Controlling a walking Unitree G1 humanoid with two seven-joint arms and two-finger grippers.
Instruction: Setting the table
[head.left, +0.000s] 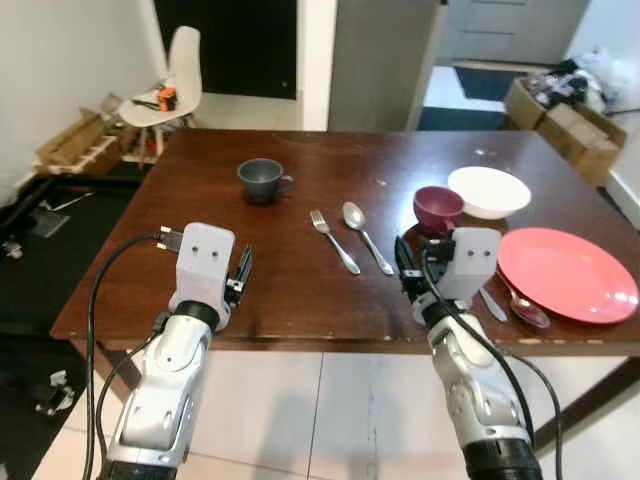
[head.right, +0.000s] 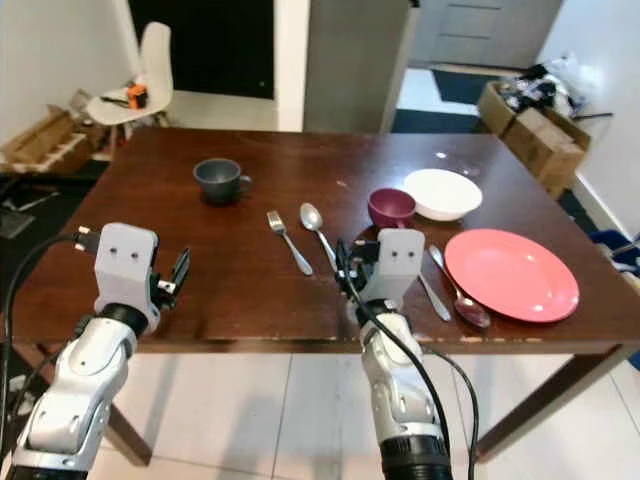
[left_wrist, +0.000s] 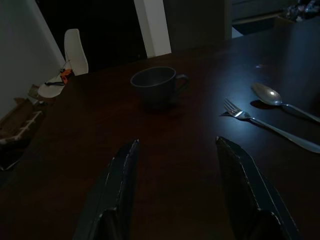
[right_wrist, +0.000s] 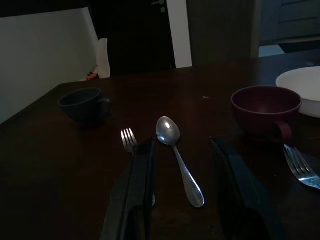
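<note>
On the dark wooden table (head.left: 200, 255) a fork (head.left: 333, 240) and a spoon (head.left: 366, 236) lie side by side in the middle. A grey cup (head.left: 262, 180) stands behind them to the left. To the right are a maroon cup (head.left: 437, 208), a white bowl (head.left: 489, 191) and a red plate (head.left: 565, 272). A second spoon (head.left: 525, 305) and fork (head.left: 491, 302) lie beside the plate. My left gripper (head.left: 241, 274) hovers open over the table's near left. My right gripper (head.left: 405, 265) is open just short of the middle spoon (right_wrist: 178, 157), holding nothing.
A white chair (head.left: 172, 82) with an orange object on its seat stands beyond the table's far left corner. Cardboard boxes (head.left: 562, 118) sit on the floor at the back right, and more cardboard (head.left: 72, 142) at the left. The table's front edge runs just below both grippers.
</note>
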